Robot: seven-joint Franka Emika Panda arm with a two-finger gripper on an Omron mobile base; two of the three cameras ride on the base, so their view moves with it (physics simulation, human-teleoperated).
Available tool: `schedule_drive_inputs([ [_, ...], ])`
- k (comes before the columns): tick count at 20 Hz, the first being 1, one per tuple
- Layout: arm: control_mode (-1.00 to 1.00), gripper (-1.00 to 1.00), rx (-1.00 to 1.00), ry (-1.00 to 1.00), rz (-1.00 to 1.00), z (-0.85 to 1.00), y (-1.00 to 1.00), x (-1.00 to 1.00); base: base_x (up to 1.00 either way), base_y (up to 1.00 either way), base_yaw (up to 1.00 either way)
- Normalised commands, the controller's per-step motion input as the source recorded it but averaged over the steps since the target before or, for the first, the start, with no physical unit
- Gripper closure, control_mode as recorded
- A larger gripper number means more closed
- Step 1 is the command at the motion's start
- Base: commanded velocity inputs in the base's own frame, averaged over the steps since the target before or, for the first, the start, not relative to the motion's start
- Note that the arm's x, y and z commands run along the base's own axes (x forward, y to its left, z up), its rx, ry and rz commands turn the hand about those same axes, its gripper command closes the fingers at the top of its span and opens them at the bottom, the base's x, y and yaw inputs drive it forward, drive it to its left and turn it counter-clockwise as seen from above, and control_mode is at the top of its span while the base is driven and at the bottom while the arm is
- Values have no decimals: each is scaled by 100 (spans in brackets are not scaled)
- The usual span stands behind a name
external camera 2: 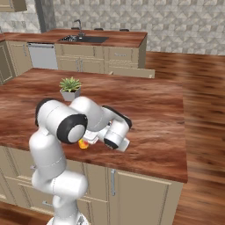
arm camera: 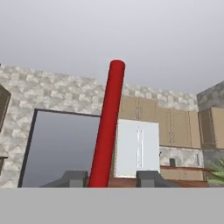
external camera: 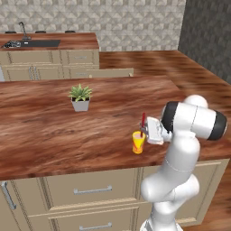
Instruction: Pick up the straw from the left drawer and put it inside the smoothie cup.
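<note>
The yellow smoothie cup [external camera: 138, 142] stands near the front edge of the wooden island counter [external camera: 54, 126]. The red straw [external camera: 143, 118] rises upright out of it, lower end inside the cup. My gripper [external camera: 145, 131] reaches in from the right at the straw's middle, just above the cup's rim. In the hand view the straw [arm camera: 107, 127] stands between my fingertips [arm camera: 75, 177], close to the left one and clear of the right one, so the gripper [arm camera: 111, 178] is open. A bit of the cup [external camera 2: 82, 143] shows behind my arm. The left drawer [external camera: 110, 72] is pulled out on the far cabinets.
A small potted plant [external camera: 80, 97] stands on the island behind and left of the cup. The far counter holds a sink [external camera: 31, 43] with a tap. Closed drawers [external camera: 92, 190] with bar handles run under the island's front edge.
</note>
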Motion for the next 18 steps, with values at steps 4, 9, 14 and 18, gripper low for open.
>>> schedule_drive_inputs([
  [4, -100, -100, -9, -5, 0, 0, 7, -30, 0, 0, 0],
  [9, -100, -100, -8, -2, 0, 10, 1, -16, 0, 0, 0],
  [14, -100, -100, -6, 0, 0, 32, 0, -12, 0, 0, 0],
  [18, -100, -100, -9, 0, 0, 50, 0, -26, 0, 0, 0],
])
